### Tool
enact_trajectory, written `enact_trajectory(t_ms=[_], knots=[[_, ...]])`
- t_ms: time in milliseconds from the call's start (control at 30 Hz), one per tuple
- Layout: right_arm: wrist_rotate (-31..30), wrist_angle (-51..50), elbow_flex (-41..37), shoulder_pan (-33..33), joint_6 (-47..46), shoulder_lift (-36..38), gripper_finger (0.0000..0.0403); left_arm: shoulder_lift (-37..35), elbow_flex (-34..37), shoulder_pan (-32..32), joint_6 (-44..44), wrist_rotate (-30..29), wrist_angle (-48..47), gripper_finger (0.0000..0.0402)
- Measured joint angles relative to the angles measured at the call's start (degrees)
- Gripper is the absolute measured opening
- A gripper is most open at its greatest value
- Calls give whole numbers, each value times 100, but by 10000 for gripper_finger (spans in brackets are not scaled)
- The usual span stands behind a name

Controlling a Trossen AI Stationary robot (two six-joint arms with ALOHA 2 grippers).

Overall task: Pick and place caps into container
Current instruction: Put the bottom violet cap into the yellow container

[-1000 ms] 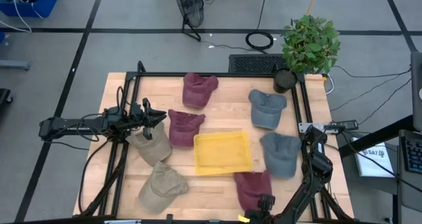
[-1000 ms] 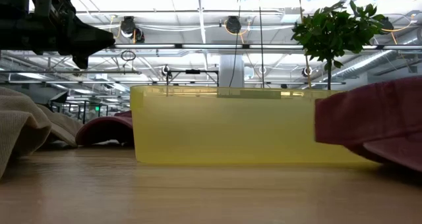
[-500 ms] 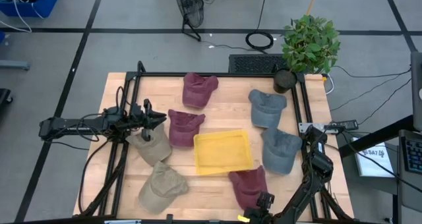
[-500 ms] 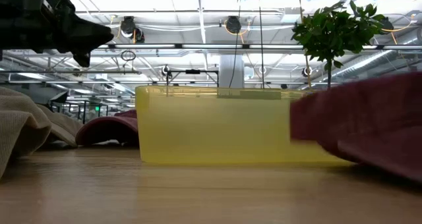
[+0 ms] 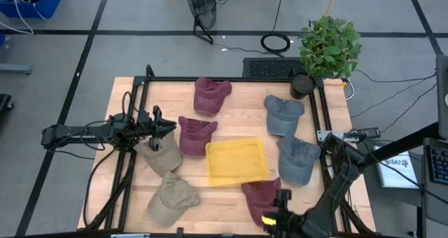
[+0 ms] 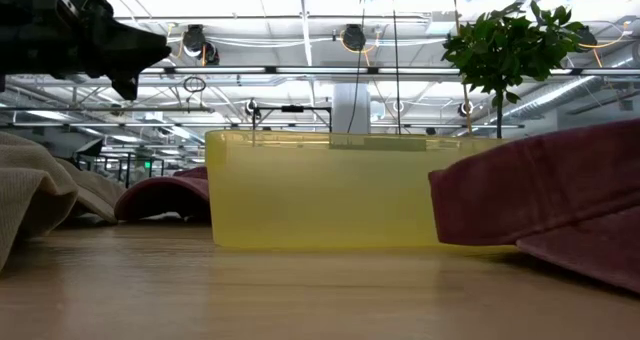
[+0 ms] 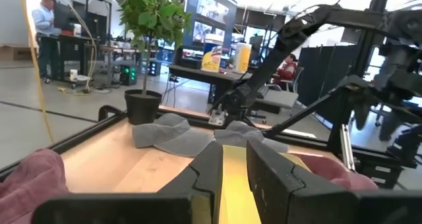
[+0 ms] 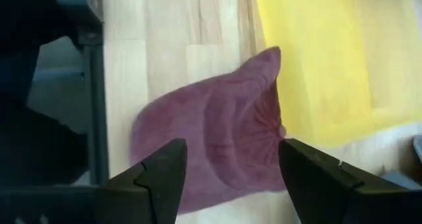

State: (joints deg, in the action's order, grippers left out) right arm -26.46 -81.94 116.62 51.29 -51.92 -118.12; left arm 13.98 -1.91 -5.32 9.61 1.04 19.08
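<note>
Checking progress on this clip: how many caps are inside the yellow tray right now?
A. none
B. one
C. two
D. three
A: seen from above, the yellow tray holds nothing; the nearest maroon cap lies on the table by its corner, below the right gripper with open fingers.

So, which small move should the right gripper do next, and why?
Probably lower straight down and close on the maroon cap. The right gripper hangs above it with fingers open, one on each side of the crown in the right wrist view. The cap lies on the table beside the yellow tray, which is empty. The left gripper waits over a khaki cap.
</note>
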Motion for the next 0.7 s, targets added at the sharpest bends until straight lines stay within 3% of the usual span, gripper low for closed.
enact_trajectory(t_ms=[267,700], knots=[[1180,376,-613,-549,1126,4,221,0,0,4,-2,43,-45,72],[1917,1632,-2016,-825,1766,399,221,0,0,4,-44,48,-110,72]])
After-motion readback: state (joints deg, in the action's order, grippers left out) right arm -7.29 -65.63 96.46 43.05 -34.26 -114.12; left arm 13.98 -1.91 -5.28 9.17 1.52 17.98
